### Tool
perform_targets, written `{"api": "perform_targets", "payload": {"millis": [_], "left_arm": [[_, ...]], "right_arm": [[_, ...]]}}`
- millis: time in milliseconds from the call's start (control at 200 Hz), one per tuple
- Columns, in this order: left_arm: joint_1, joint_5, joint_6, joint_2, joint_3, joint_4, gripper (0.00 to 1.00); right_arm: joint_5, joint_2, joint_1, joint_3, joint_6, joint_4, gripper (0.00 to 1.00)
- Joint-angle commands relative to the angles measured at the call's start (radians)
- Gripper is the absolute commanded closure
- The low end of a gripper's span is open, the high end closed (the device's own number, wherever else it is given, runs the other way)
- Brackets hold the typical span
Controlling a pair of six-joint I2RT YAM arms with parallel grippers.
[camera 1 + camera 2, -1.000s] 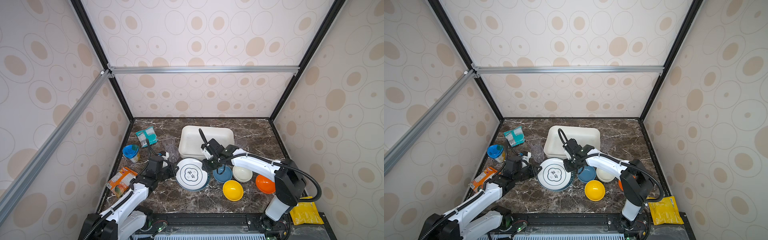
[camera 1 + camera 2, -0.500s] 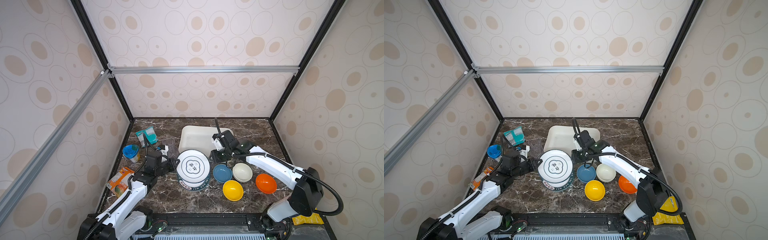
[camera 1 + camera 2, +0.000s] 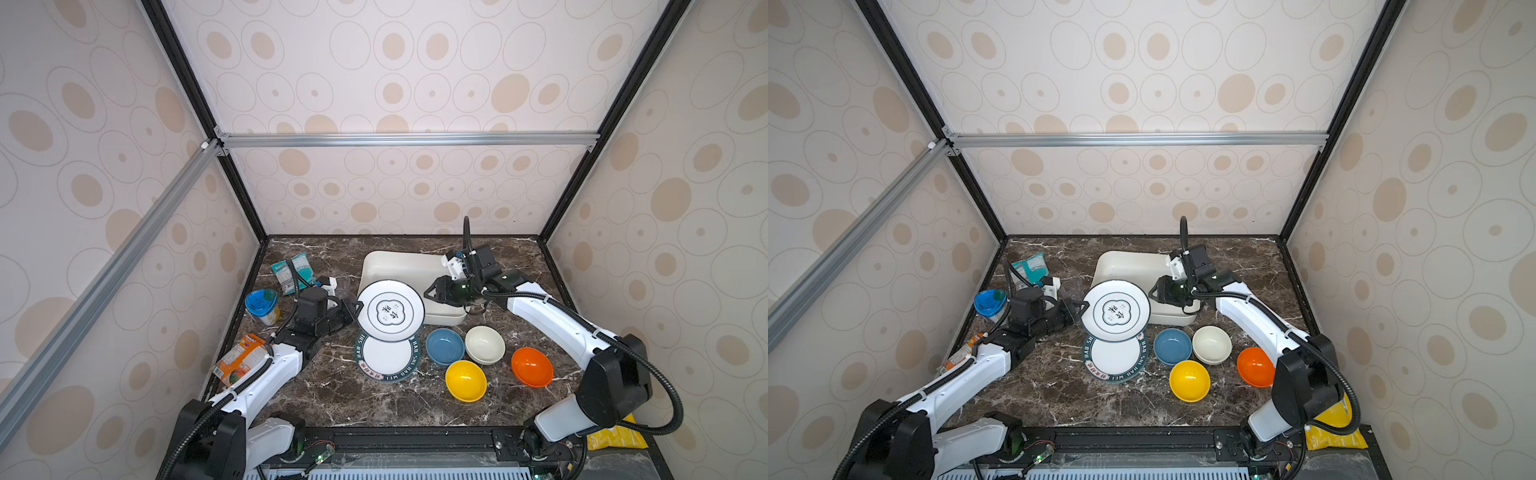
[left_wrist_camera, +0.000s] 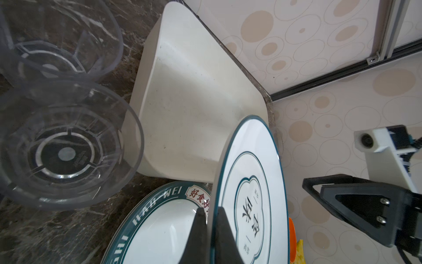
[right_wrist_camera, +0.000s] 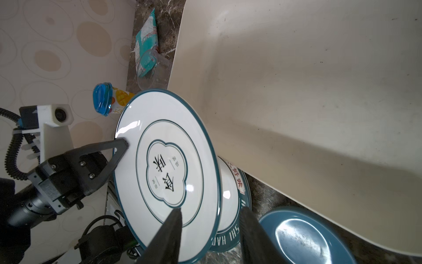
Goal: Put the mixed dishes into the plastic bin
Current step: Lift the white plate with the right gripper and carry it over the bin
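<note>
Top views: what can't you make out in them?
- Lower plate: far part hidden in both top views by the lifted plate.
- Plastic bin: right-hand end covered by the right arm in both top views.
- Yellow packet: cut off behind the right arm's base.

Teal packet point(image 3: 291, 272) at 10 o'clock; blue-lidded cup point(image 3: 262, 305) at 9; orange packet point(image 3: 243, 359) at 8; yellow packet point(image 3: 615, 436) at 4.

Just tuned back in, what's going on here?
The left gripper is shut on the edge of a thin-rimmed plate, holding it above a second plate that lies on the table beside the plastic bin. The right gripper is open at the plate's opposite edge. No dishes lie in the bin yet; blue bowl, cream bowl, yellow bowl, orange bowl and clear cups sit on the table.
</note>
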Motion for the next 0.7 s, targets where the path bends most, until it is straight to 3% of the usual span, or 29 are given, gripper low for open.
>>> {"api": "perform_targets", "payload": {"millis": [0,310,695], "left_arm": [[0.011,0.029,-0.068,0.016,0.061,0.156,1.0],[0.015,0.041,-0.088,0.112,0.121,0.232,1.0],[0.023,0.07,-0.097,0.264,0.201,0.289,1.0]], "right_arm": [[-0.079,0.037,-0.023,0.003,0.058,0.084,0.56],[-0.127,0.138,-0.031,0.048,0.106,0.176,0.63],[-0.152,0.231,-0.069,0.093,0.149,0.26,0.93]]}}
